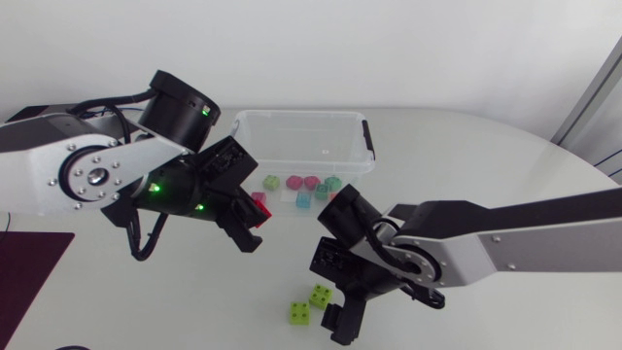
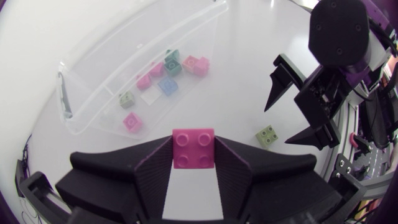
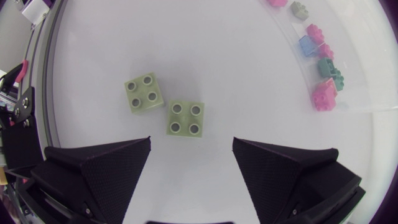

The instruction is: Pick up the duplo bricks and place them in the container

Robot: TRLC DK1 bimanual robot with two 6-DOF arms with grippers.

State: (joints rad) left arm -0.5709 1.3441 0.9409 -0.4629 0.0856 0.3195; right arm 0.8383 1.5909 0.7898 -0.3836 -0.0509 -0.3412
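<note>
1. The left gripper (image 2: 193, 163) is pinching a pink brick (image 2: 193, 148), with one black finger pressed to each of its sides. The brick is a square two-by-two piece and its four round studs face the wrist camera.
2. From above, this gripper (image 1: 249, 222) hangs over the white table (image 1: 486, 156), just in front of the container's near left corner. The held brick (image 1: 259, 208) shows at its tip.
3. The container (image 1: 301, 115) is a clear plastic tub with a dark clip at its right end.
4. A cluster of small bricks (image 1: 311, 182) in pink, teal, blue and pale green lies along the container's near side. They sit inside the clear walls.
5. The right gripper (image 3: 192, 144) has its fingers spread wide and holds nothing.
6. Two lime-green bricks lie on the table just ahead of it, both two-by-two with studs up. The nearer green brick (image 3: 185, 118) lies between the finger lines, and the farther green brick (image 3: 145, 93) is corner to corner with it.
</note>
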